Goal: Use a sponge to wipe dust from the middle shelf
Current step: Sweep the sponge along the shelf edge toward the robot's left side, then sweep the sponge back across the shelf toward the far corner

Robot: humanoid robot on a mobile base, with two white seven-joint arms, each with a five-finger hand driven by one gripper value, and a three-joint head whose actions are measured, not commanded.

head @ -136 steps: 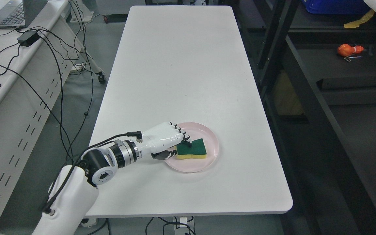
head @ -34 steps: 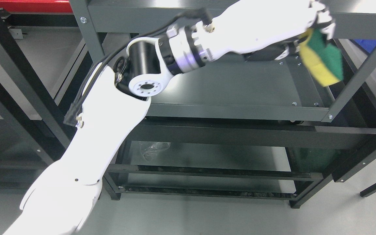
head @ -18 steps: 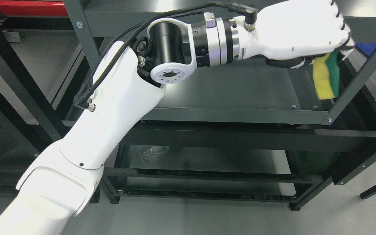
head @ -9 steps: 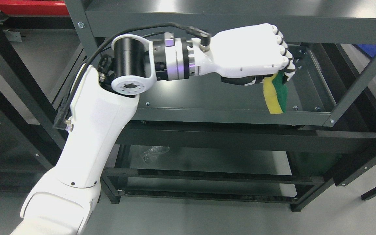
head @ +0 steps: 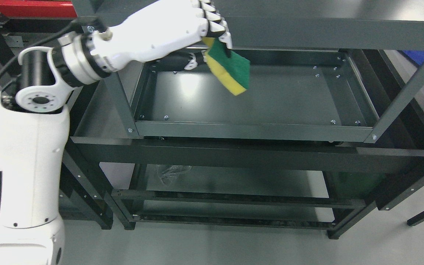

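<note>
**Green-and-yellow sponge hangs over the middle shelf, pinched at one end**

Green scouring face and yellow foam make the sponge easy to pick out against the dark metal. It is held by its upper end only, so most of it dangles free, tilted down and to the right, above the left half of the middle shelf. It looks clear of the shelf floor rather than pressed to it, though the gap is hard to judge from above. That loose end is probably what is meant to meet the metal once the arm lowers.

The left hand is closed on the sponge, fingers curled over its top edge and the thumb tucked underneath. The grip sits in front of the front rail of the top shelf; a flatter, lower reach into the tray would likely be needed to wipe.

The arm comes in across the left upright of the rack. The right hand is not visible. A crumpled clear wrapper lies on the shelf below.
</note>
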